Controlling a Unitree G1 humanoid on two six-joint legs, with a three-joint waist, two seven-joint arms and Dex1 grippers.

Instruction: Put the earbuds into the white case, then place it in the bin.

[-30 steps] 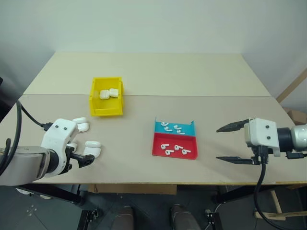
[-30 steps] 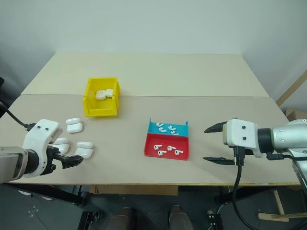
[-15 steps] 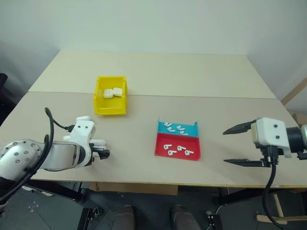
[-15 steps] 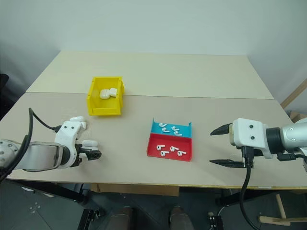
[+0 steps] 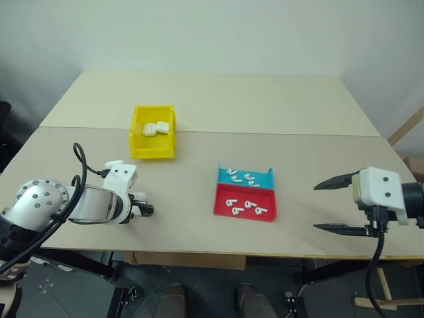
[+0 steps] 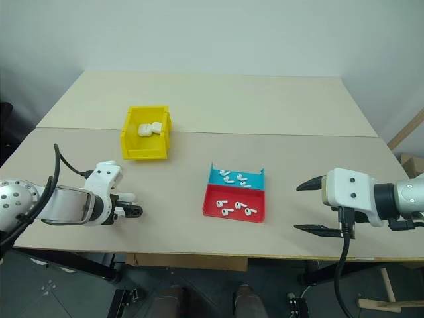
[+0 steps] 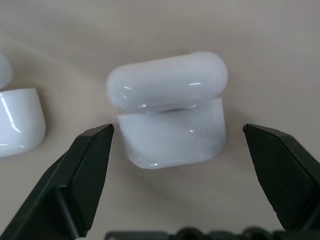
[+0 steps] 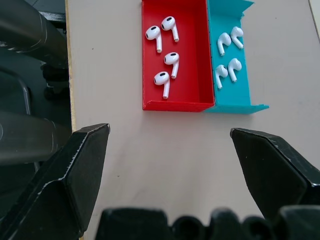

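The case (image 7: 170,112) sits on the table (image 5: 199,99) between the two black fingers of the left gripper (image 5: 142,211). The fingers are wide apart, one on each side, and they do not touch it. Its lid is wide open. From the head camera, the arm hides most of this case. It lies at about 7 o'clock from the bin (image 5: 152,156), near the table's front edge. Another case (image 7: 17,120) lies just beside it.

The right gripper (image 5: 334,206) is wide open too and holds nothing. It hangs at 3 o'clock from the tray (image 5: 243,209), well apart from it. The earbuds (image 8: 165,50) lie in the tray's red and blue parts. The bin already has two cases (image 5: 154,128) inside.

What could go wrong? The case is smooth and round, so I think it could slip or pop out when the fingers squeeze. A finger could bump the next case and push it away. A squeeze on the lid might snap it shut, and then no earbuds could go in. The earbuds are tiny, so they may be hard to pinch.

I see no words or labels on anything.
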